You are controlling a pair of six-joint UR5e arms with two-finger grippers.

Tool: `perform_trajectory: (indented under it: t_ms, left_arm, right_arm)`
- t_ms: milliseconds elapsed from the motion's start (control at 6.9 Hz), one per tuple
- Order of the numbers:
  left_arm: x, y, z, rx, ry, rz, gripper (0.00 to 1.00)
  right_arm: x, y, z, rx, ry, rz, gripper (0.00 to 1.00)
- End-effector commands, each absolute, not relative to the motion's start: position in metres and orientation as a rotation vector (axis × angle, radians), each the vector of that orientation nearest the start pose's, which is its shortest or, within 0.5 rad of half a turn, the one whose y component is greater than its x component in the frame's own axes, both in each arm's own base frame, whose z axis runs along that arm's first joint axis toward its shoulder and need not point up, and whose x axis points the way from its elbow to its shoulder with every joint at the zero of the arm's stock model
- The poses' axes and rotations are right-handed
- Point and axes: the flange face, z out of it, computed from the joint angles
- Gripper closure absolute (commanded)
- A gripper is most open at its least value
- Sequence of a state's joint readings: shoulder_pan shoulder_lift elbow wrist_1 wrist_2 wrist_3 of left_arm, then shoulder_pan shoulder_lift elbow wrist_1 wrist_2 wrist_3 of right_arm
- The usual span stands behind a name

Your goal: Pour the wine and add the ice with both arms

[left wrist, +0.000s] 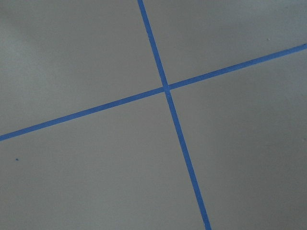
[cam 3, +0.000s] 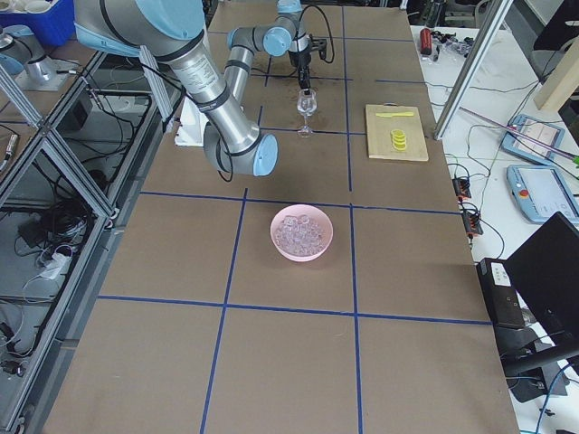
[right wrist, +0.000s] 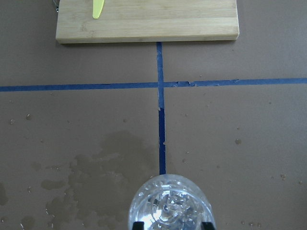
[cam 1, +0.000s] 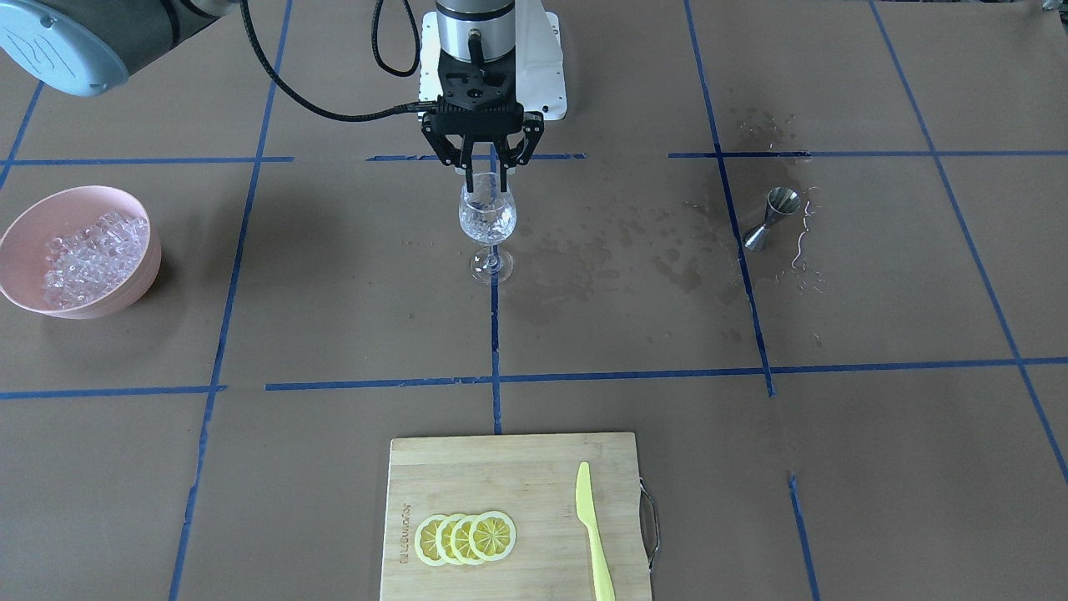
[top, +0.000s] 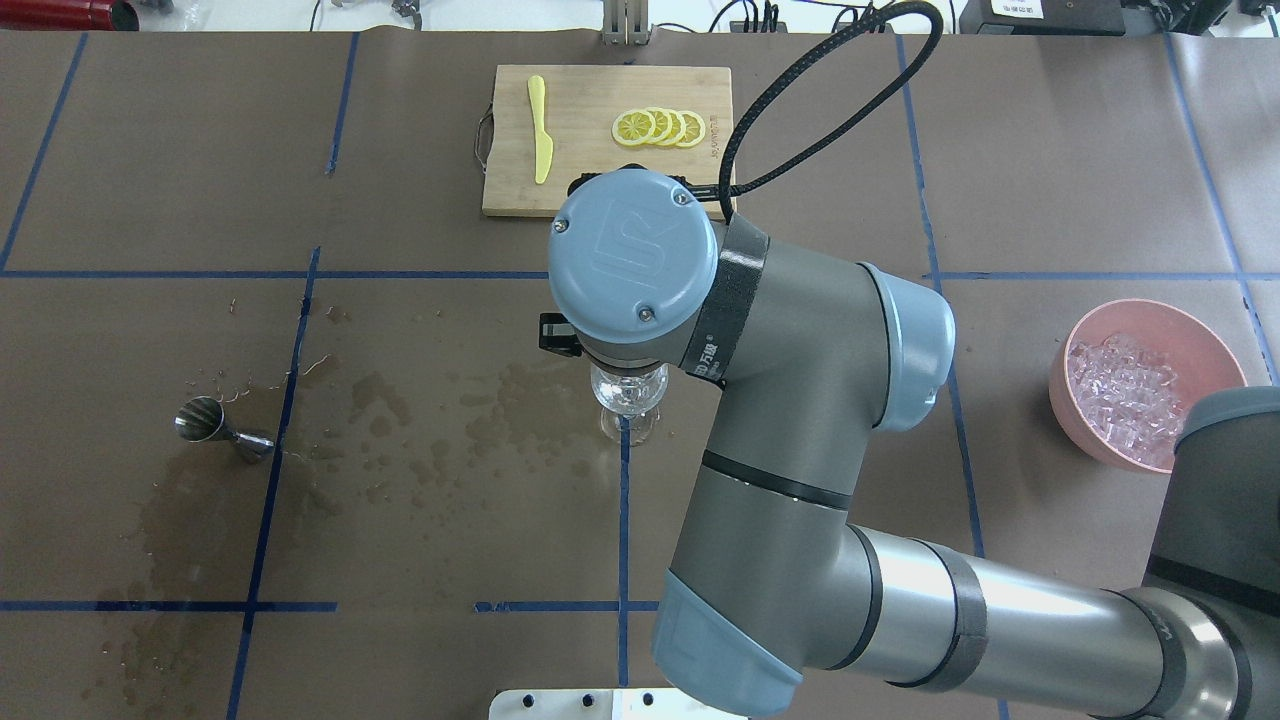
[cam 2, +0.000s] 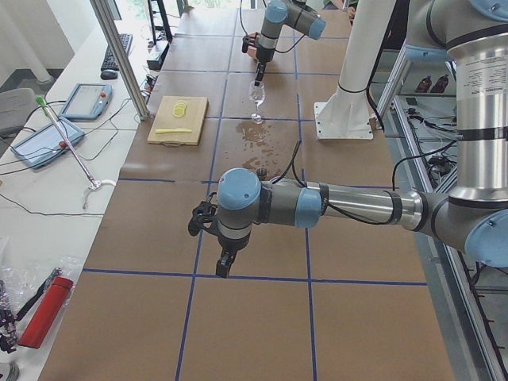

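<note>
Ice step, by the look of it. Right end effector [cam 1: 488, 185] hangs over the wine glass [cam 1: 487, 221], partly open and empty. Some ice [cam 1: 90, 250] is in the glass, the rest in the pink bowl [cam 1: 147, 269]. Next move probably calls for a straight lift clear of the rim. Left end effector [cam 2: 225, 266] is well apart and empty, and I cannot tell whether it is open or closed.

The right gripper [cam 1: 488, 184] hangs over the wine glass [cam 1: 487, 224], closing its mouth from above, while wide bare table [cam 1: 350, 292] separates it from the pink bowl [cam 1: 138, 282], the jigger [cam 1: 769, 219] and the cutting board [cam 1: 517, 467], whose tops all stand open to approach.

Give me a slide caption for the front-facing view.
Right end effector poised over a wine glass holding ice; pink bowl, jigger and cutting board nearby.
</note>
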State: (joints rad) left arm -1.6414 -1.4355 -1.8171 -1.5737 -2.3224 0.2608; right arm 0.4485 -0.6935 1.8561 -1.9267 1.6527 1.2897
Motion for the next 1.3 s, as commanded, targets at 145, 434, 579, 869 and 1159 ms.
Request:
perform_trajectory:
  t_ms: [145,434,579,869,1159]
  left_arm:
    - [-0.096,-0.433,0.606,0.220,0.722,0.220,0.00]
    - [-0.097,-0.430,0.610,0.212,0.724,0.215,0.00]
    - [-0.097,-0.428,0.613,0.207,0.725,0.212,0.00]
    - [-0.097,-0.422,0.629,0.176,0.729,0.201,0.00]
    - [-0.095,-0.413,0.635,0.155,0.734,0.195,0.00]
  right_arm:
    - [-0.463,-0.431,0.083,0.227,-0.771,0.089,0.00]
    - [-0.385,-0.476,0.123,0.213,-0.774,0.017,0.00]
    - [-0.336,-0.495,0.166,0.221,-0.756,-0.068,0.00]
    - [-0.236,-0.533,0.267,0.238,-0.704,-0.222,0.00]
    - [-0.125,-0.529,0.393,0.234,-0.711,-0.297,0.00]
